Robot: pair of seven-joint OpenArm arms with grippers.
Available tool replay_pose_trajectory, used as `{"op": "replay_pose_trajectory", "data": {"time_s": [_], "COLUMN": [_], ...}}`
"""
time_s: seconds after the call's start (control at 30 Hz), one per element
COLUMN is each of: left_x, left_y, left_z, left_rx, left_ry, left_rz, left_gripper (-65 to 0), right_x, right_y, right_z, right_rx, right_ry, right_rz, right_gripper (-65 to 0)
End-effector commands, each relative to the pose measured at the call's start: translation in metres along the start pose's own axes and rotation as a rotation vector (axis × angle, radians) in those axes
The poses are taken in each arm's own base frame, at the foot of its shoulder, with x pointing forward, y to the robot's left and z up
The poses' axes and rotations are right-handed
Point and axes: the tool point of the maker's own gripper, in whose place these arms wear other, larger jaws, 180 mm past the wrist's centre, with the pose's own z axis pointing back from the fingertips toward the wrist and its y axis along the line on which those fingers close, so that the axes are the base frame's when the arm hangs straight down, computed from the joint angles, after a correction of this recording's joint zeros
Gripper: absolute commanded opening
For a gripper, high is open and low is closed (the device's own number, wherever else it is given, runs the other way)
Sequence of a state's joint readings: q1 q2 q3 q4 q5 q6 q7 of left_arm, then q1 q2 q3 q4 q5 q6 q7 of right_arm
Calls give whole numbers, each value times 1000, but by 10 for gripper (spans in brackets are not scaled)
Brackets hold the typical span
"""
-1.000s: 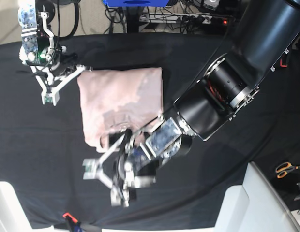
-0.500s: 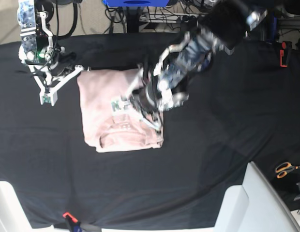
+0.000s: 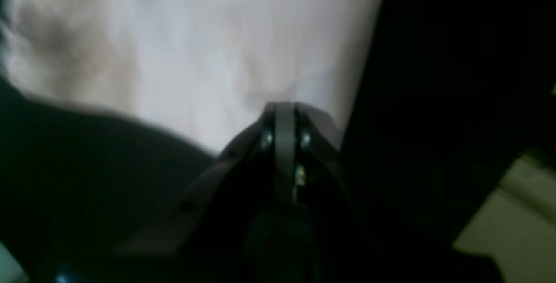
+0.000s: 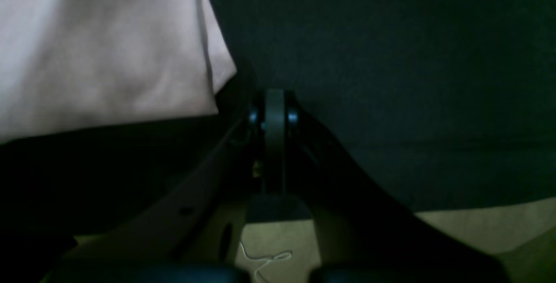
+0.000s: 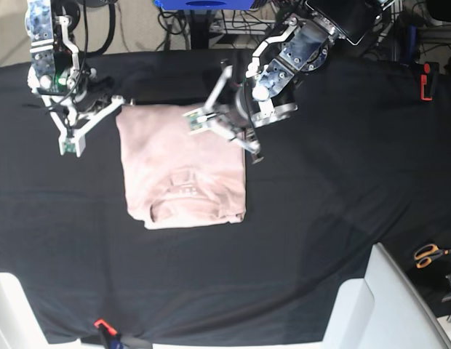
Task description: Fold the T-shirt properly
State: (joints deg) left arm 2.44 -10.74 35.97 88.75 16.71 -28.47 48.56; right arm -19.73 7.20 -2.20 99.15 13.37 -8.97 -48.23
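Observation:
The pale pink T-shirt (image 5: 174,174) lies folded into a rectangle on the black cloth, neckline toward the front edge. My left gripper (image 5: 193,121) hovers shut over the shirt's far edge. In the blurred left wrist view its closed tips (image 3: 284,109) sit above the T-shirt (image 3: 195,48), near a corner, with nothing visibly pinched. My right gripper (image 5: 70,147) is shut over bare cloth, left of the shirt's far-left corner. The right wrist view shows that gripper (image 4: 274,96) just beside the T-shirt (image 4: 100,48) corner, not touching it.
The black cloth (image 5: 320,218) covers the whole table. White bins (image 5: 385,305) stand at the front right, with orange-handled scissors (image 5: 429,254) beside them. A red object (image 5: 423,80) lies at the far right and a small red clip (image 5: 102,324) at the front edge.
My left arm swung from the shirt's near edge, across the shirt, up to its far edge, and its jaws went from open to shut. The right arm stayed put.

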Motion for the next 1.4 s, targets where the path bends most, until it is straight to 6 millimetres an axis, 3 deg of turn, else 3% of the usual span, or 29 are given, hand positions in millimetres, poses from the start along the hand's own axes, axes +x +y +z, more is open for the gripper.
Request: {"op": "replay_pose_trajectory", "data": {"time_s": [0.0,0.1,0.23,0.4,0.5,0.57,0.63,0.7,0.83,0.97,1.07,1.23,1.37], "left_x": [2,-18,-17,11,8,0,-15,-45,-132,-185,-203,-207,-208], "left_y": [1,-13,-11,20,41,42,36,26,3,-10,-19,-21,-20], "left_z": [1,1,5,34,51,55,55,53,57,69,76,77,78], "left_rx": [4,-22,-11,89,155,166,171,189,216,216,218,222,222], "left_ry": [-15,19,10,-91,-115,-108,-67,31,298,368,358,355,356], "left_rz": [7,10,5,16,72,103,121,108,104,205,247,266,267], "left_gripper": [-650,-650,-650,-650,-650,-650,-650,-650,-650,-650,-650,-650,-650], "right_x": [11,11,10,12,24,40,53,60,58,57,51,35,23], "right_y": [-1,-1,-1,3,6,9,8,8,32,52,69,83,78], "right_z": [4,4,4,4,9,16,20,22,22,21,13,3,-9], "right_rx": [-2,-2,-1,8,16,25,24,29,106,152,188,217,201], "right_ry": [-36,-36,-36,-40,-80,-144,-197,-216,-217,-230,-223,-190,-146], "right_rz": [6,6,5,4,13,17,25,45,139,148,180,202,201], "right_gripper": [-648,-648,-648,-648,-648,-648,-648,-648,-648,-648,-647,-648,-648]}}
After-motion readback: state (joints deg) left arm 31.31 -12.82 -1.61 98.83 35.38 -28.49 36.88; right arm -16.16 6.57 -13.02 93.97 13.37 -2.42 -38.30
